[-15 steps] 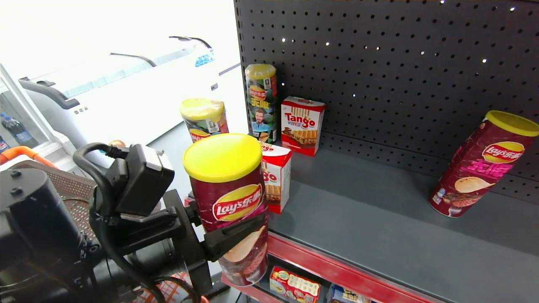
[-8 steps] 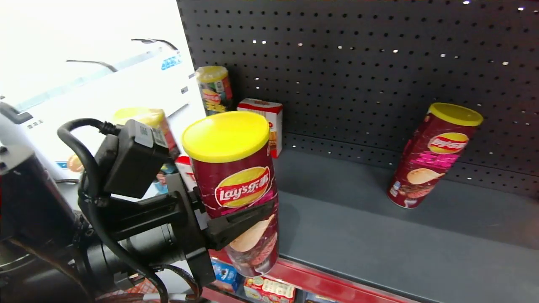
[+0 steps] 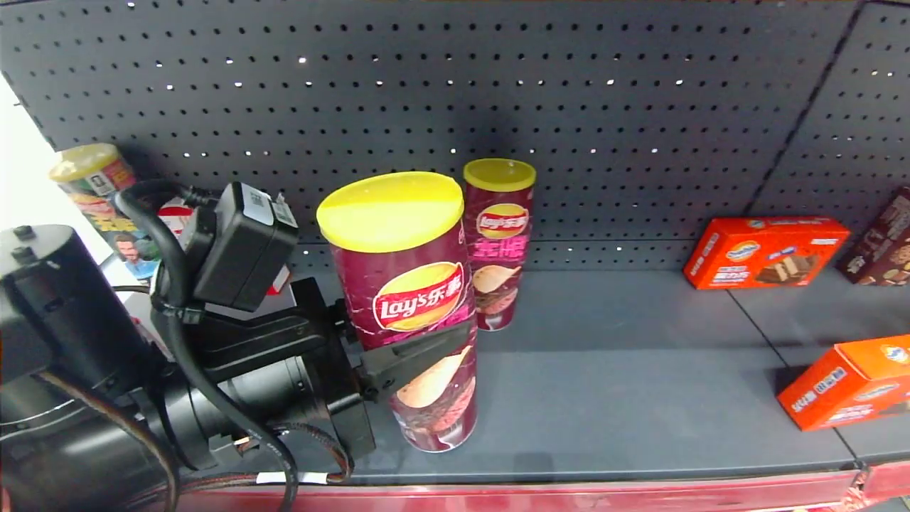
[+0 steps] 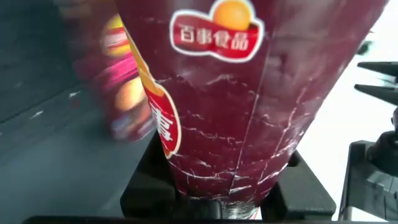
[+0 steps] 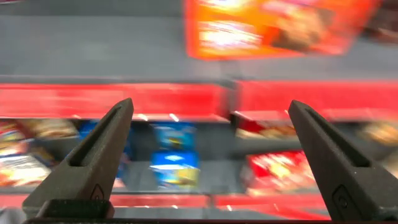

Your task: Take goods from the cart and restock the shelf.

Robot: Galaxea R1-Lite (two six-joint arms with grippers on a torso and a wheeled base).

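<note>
My left gripper (image 3: pixel 426 343) is shut on a maroon chips can (image 3: pixel 412 284) with a yellow lid, held upright. Its base is low over the front of the dark grey shelf board (image 3: pixel 604 398); I cannot tell whether it touches. Up close, the held can (image 4: pixel 249 112) shows its maroon side. A second can of the same kind (image 3: pixel 500 242) stands upright behind it against the pegboard, seen blurred as the other can (image 4: pixel 118 87). My right gripper (image 5: pixel 214 162) is open with nothing between its fingers, facing the red shelf edge (image 5: pixel 124 99).
Two orange boxes (image 3: pixel 764 252) (image 3: pixel 849 384) and a brown box (image 3: pixel 881 249) sit on the shelf to the right. A green-and-yellow can (image 3: pixel 92 178) stands at the far left. Bare shelf lies between the cans and the boxes. Lower shelves hold packaged goods (image 5: pixel 174 168).
The head camera has swung right along the shelf, so the whole picture has shifted. The held can stays in my left gripper and now sits over the shelf board instead of past its edge.
</note>
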